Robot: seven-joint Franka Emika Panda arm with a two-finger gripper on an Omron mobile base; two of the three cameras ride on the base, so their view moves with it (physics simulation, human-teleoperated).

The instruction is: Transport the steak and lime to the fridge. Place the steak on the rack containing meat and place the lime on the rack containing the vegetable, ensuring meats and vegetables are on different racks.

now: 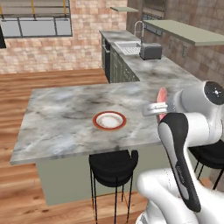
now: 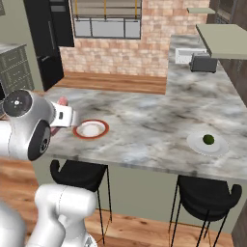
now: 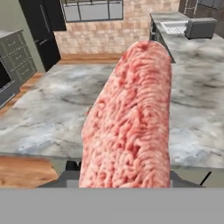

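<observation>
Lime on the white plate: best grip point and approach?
Grip the lime across its middle, coming straight down from above. It is small and round, sitting alone in the centre of a shallow white plate, so a side approach would likely hit the rim. The gripper is shut on the steak, which must go first.

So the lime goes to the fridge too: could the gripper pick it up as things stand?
Probably not yet. The gripper is shut on the steak, so it has no free jaws. The lime sits unobstructed on its white plate, further along the counter.
</observation>
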